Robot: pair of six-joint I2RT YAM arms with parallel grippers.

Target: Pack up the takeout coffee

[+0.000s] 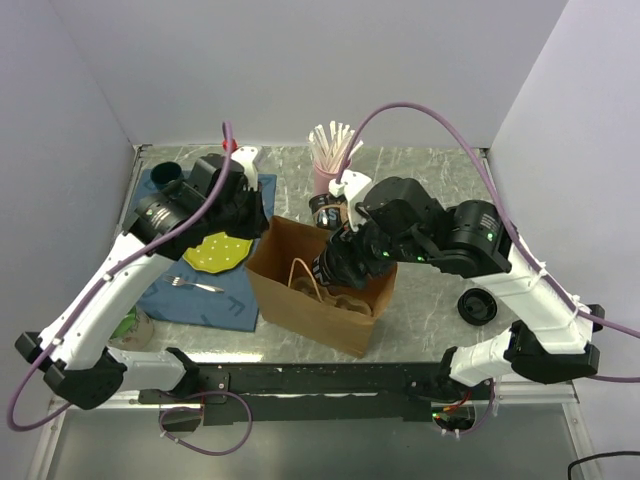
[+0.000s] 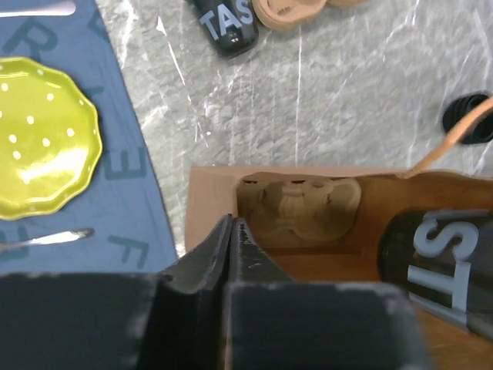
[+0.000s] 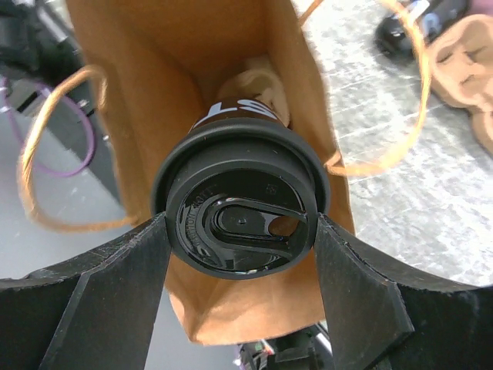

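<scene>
Blue lettered cloth (image 2: pixel 131 166), flat on the marbled grey table (image 2: pixel 323 100), left of the left gripper (image 2: pixel 233 231). On it: a yellow scalloped plate (image 2: pixel 42 139), white-dotted; a metal fork (image 2: pixel 46 237), near the plate's rim; a dark cup (image 1: pixel 167 177), upright, beyond the gripper. Pink holder (image 1: pixel 325 178) of pale straws (image 1: pixel 333 138), upright, beyond the right gripper (image 3: pixel 241 231).

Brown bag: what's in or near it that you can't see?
Right wrist: the lid of the coffee cup in the right gripper hides its label; only "ST" shows.
Left wrist: the shut left gripper covers the rim of the paper bag, so any pinch is hidden; the second cup is cut by the top edge.
Top external: the right arm covers part of the bag's inside.
</scene>
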